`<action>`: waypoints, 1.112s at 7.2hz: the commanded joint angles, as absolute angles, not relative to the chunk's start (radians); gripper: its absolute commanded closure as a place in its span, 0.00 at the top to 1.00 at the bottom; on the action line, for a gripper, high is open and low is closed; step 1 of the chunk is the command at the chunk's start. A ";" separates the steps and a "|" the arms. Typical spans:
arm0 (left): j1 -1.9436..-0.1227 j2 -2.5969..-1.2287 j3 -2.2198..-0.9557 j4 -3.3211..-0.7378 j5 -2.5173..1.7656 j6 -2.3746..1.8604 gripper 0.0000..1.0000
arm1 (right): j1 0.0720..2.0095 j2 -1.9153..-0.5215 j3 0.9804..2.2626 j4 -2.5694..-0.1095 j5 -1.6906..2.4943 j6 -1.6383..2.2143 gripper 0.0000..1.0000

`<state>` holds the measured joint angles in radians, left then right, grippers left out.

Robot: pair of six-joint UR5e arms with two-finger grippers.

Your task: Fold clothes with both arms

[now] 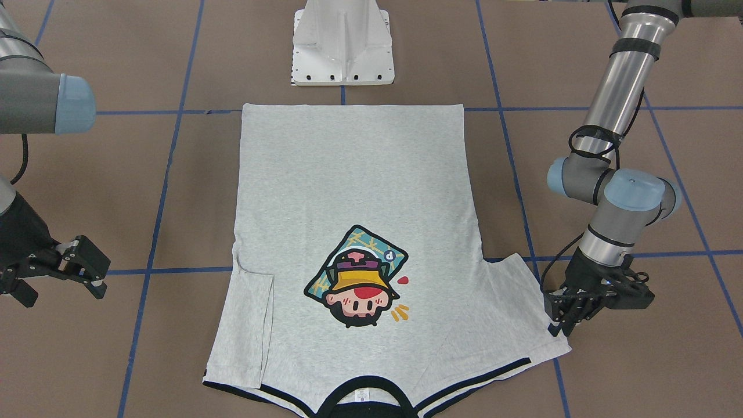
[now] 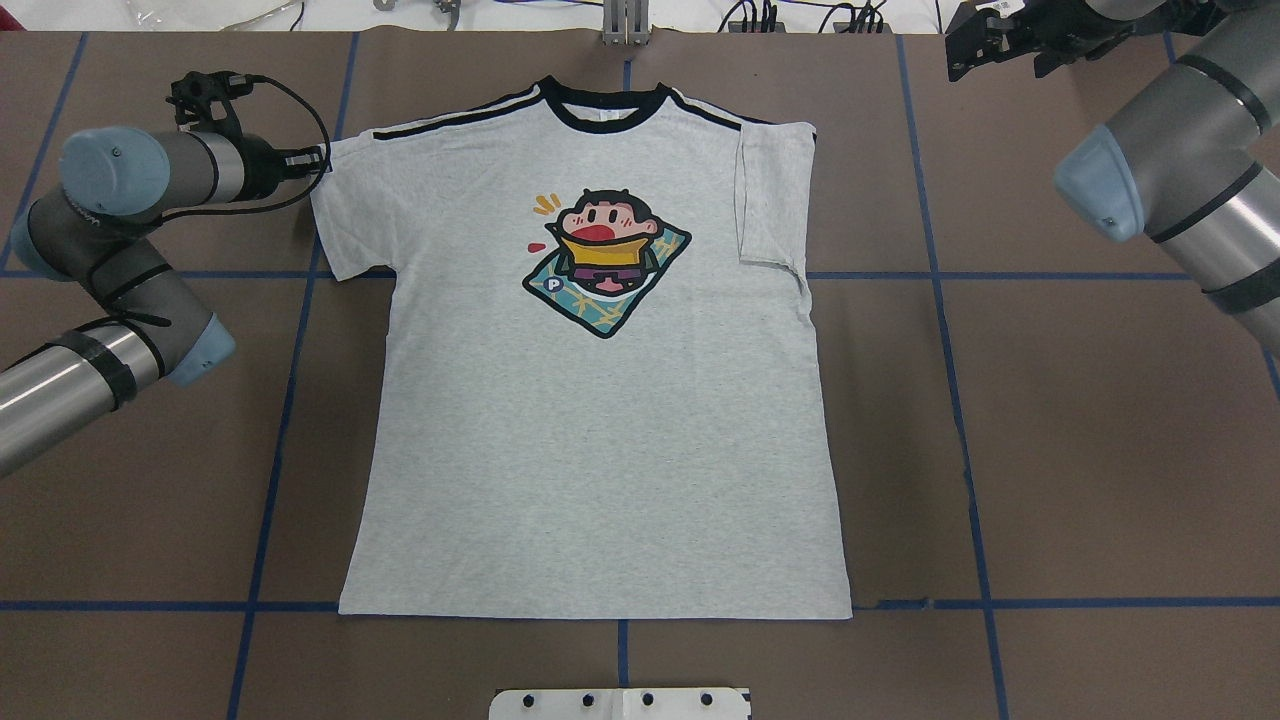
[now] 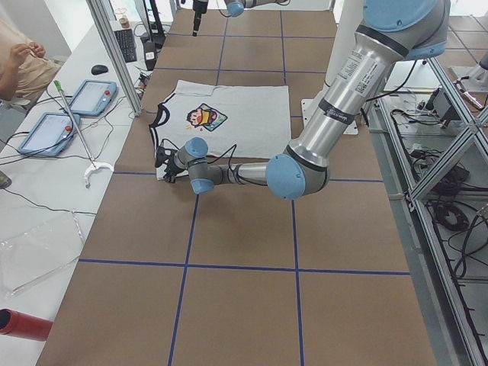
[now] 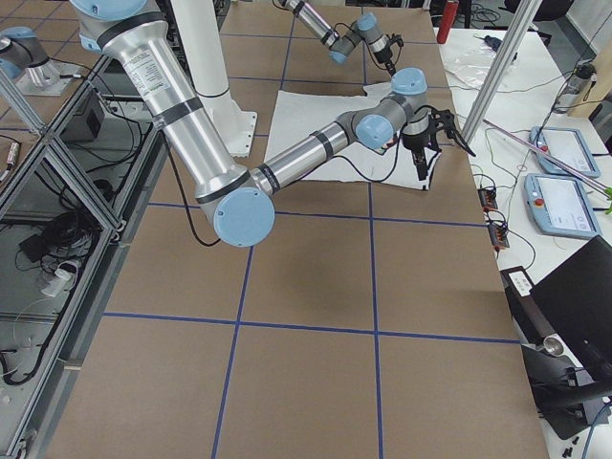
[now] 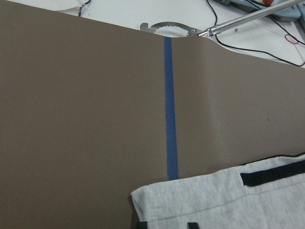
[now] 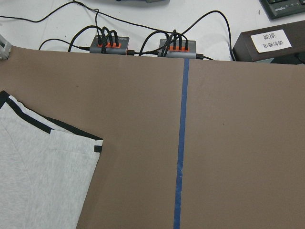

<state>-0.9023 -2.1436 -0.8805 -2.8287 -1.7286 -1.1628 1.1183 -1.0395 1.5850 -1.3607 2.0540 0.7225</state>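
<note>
The grey T-shirt (image 2: 600, 440) lies flat and face up on the brown table, collar (image 2: 605, 105) at the far edge and the cartoon print (image 2: 605, 262) on its chest. One sleeve (image 2: 770, 200) is folded in over the body on my right side; the other sleeve (image 2: 345, 215) lies spread out. My left gripper (image 1: 563, 325) sits low at the outer edge of that spread sleeve (image 5: 228, 205), and two fingertips (image 5: 143, 224) show slightly apart at the hem as it closes. Off the shirt, my right gripper (image 1: 65, 290) hangs open and empty above bare table beyond the folded sleeve (image 6: 38, 181).
The white pedestal (image 1: 342, 46) stands at the shirt's hem side. Blue tape lines (image 2: 945, 330) grid the table. Cabled hubs (image 6: 107, 43) lie past the far edge. Teach pendants (image 3: 88, 95) and a person's arm (image 3: 19, 65) are on the operators' side.
</note>
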 commanded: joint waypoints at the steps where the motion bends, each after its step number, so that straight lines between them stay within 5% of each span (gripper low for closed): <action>1: -0.902 -2.143 -0.882 -2.829 -1.721 -1.163 0.33 | 1.118 -1.040 1.585 -1.361 2.054 0.723 1.00; 2: -0.902 -2.141 -0.882 -2.829 -1.717 -1.163 0.29 | 1.118 -1.040 1.585 -1.361 2.054 0.721 1.00; 4: -0.902 -2.137 -0.887 -2.830 -1.717 -1.161 0.02 | 1.118 -1.040 1.585 -1.361 2.054 0.721 1.00; 8: -0.902 -2.134 -0.980 -2.833 -1.720 -1.163 0.00 | 1.118 -1.042 1.586 -1.359 2.054 0.721 1.00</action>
